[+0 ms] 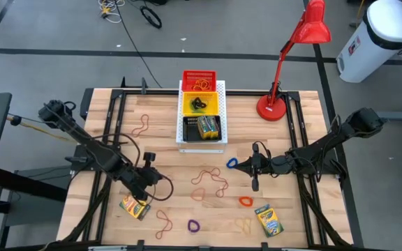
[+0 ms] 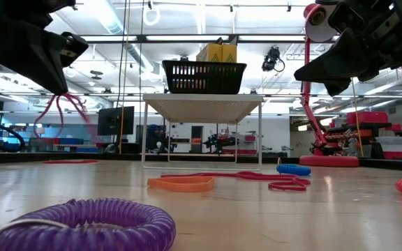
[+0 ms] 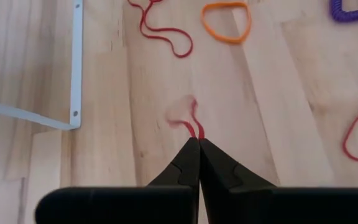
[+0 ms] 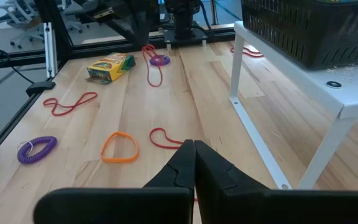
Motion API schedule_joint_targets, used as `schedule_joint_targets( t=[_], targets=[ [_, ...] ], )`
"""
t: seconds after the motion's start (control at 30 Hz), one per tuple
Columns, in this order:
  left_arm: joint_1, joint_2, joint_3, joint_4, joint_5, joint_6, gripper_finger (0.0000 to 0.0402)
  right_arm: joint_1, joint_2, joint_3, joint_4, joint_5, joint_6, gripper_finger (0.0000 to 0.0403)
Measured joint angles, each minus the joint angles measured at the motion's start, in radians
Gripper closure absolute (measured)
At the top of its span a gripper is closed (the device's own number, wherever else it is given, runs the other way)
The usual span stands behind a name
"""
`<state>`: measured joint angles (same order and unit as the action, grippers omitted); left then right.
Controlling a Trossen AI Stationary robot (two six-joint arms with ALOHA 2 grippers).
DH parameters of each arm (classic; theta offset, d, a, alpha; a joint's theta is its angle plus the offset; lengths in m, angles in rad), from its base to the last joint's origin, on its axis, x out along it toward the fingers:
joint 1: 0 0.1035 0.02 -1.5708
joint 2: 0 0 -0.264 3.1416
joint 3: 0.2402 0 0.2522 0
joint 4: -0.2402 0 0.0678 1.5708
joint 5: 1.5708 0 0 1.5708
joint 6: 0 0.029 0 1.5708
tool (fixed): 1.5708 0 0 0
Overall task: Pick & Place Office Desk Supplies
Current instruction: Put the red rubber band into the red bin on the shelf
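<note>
My left gripper [image 3: 199, 142] hangs over the table's near left part [image 1: 155, 186], shut on a thin reddish rubber band [image 3: 188, 115]. In the low view the band [image 2: 61, 111] dangles clear of the table. My right gripper [image 4: 193, 144] is shut, holds nothing, and hovers right of centre [image 1: 246, 166] beside a blue loop [image 1: 232, 162]. Crayon boxes lie at the near left [image 1: 135, 207] and the near right [image 1: 269, 219]. More red bands [image 1: 208, 183], an orange loop [image 1: 246, 201] and a purple loop [image 1: 193, 225] lie flat on the wood. My left gripper pinches the rubber band's upper end [image 3: 196, 130] between its two fingertips, coming from above at a slant. The band hangs slack below the fingers, lifted clear of the table.
At the far middle a white perforated board [image 1: 201, 143] on legs carries red [image 1: 199, 79], yellow [image 1: 199, 104] and black [image 1: 202, 129] bins. The black bin holds crayon boxes. A red desk lamp [image 1: 274, 104] stands at the far right. Another band [image 1: 142, 125] lies at the far left.
</note>
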<state>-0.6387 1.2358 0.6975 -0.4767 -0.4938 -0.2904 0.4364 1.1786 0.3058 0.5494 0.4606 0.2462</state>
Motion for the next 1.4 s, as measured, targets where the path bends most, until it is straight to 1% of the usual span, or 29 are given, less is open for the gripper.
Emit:
schedule_joint_targets(
  t=[0.27,0.4,0.57,0.8,0.93,1.03,1.17,1.4],
  targets=[
    [0.019,0.000,0.000,0.000,0.008,0.037,0.0397,0.000,0.000,0.000,0.000,0.000,0.000,0.0398],
    [0.019,-0.007,0.000,-0.009,0.008,0.024,0.0397,0.000,0.000,0.000,0.000,0.000,0.000,0.0398],
    [0.019,-0.052,0.001,-0.060,-0.006,-0.025,0.0397,0.000,0.000,0.000,0.000,0.000,0.000,0.0398],
    [0.019,-0.181,0.001,-0.075,-0.057,-0.024,0.0397,0.000,0.000,0.000,0.000,0.000,0.000,0.0398],
    [0.019,-0.258,0.001,-0.073,-0.133,-0.013,0.0397,0.000,0.000,0.000,0.000,0.000,0.000,0.0398],
    [0.019,-0.308,0.002,-0.073,-0.240,-0.012,0.0397,0.000,0.000,0.000,0.000,0.000,0.000,0.0398],
    [0.020,-0.369,0.002,-0.071,-0.340,0.002,0.0397,0.000,0.000,0.000,0.000,0.000,0.000,0.0398],
    [0.032,-0.414,0.001,-0.033,-0.467,0.003,0.0397,0.000,0.000,0.000,0.000,0.000,0.000,0.0398]
  ],
)
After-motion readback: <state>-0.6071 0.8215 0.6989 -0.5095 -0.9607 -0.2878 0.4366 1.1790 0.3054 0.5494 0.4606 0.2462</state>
